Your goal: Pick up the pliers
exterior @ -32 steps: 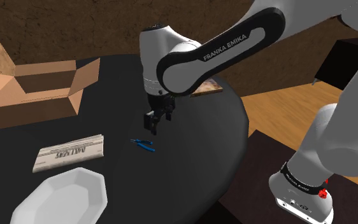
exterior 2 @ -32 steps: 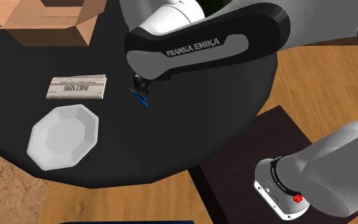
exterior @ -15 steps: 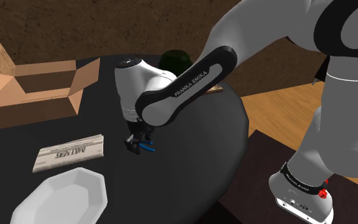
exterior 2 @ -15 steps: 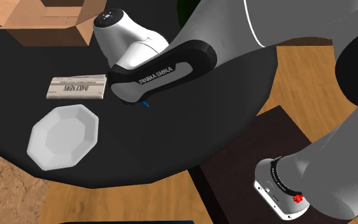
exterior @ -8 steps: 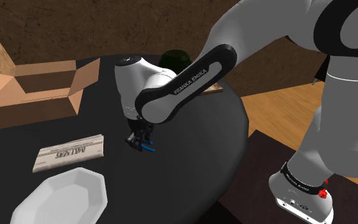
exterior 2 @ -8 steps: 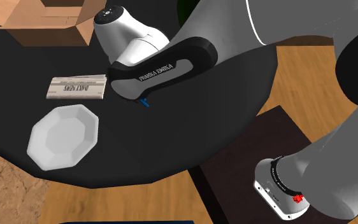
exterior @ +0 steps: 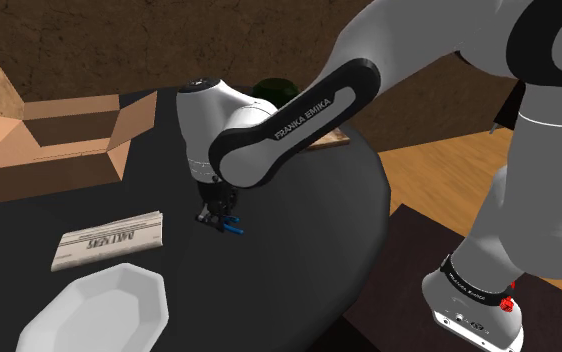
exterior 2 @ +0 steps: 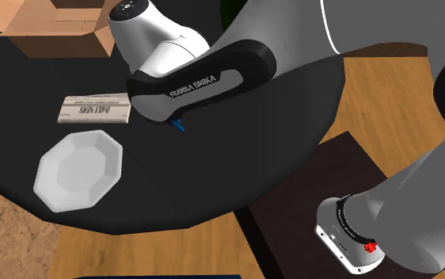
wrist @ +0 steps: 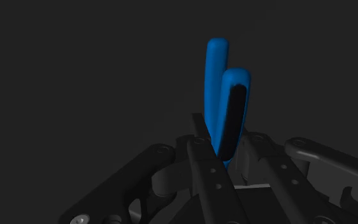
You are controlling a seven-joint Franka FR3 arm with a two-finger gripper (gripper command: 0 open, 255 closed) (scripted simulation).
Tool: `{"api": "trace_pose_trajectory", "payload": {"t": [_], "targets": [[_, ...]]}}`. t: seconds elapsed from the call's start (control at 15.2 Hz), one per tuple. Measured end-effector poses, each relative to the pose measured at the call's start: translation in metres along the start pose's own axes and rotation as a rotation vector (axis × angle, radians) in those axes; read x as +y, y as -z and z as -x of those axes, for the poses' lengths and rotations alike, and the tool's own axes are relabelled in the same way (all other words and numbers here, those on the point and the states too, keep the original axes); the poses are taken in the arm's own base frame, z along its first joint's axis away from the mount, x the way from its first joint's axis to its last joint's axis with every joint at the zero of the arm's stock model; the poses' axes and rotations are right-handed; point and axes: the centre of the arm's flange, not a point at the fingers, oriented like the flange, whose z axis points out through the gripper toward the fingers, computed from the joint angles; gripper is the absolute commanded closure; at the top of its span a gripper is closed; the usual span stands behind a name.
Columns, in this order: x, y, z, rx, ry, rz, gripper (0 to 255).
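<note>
The arm bends down over the round black table [exterior: 299, 250], and its black gripper [exterior: 212, 215] sits low near the middle of the tabletop. In the wrist view the gripper [wrist: 224, 149] is drawn in narrow, its fingers [wrist: 200, 130] clasping the pliers [wrist: 225, 95] between them, with the two blue handles sticking out past the fingertips side by side. In the shoulder view the pliers [exterior: 231, 226] show as a bit of blue just under the hand; I cannot tell whether they rest on the tabletop or hang just above it. On the shoulder view's left, a folded newspaper [exterior: 109, 240] lies near the gripper, and a white eight-sided dish [exterior: 94, 310] lies nearer the table's edge. An open cardboard box [exterior: 59, 140] stands at the far left. The second exterior view shows the pliers [exterior 2: 180, 124] peeking out beneath the forearm, just right of the newspaper [exterior 2: 94, 108].
</note>
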Motion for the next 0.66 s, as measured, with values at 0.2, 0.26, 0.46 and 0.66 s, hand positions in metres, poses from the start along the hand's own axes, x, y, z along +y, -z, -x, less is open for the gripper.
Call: {"api": "trace_pose_trajectory", "payload": {"t": [0.2, 0.26, 0.46, 0.66], "targets": [[0.000, 0.016, -0.001, 0.000, 0.000, 0.000, 255], [0.000, 0.022, -0.001, 0.000, 0.000, 0.000, 255], [0.000, 0.037, 0.000, 0.000, 0.000, 0.000, 255], [0.000, 0.051, 0.000, 0.000, 0.000, 0.000, 255]]}}
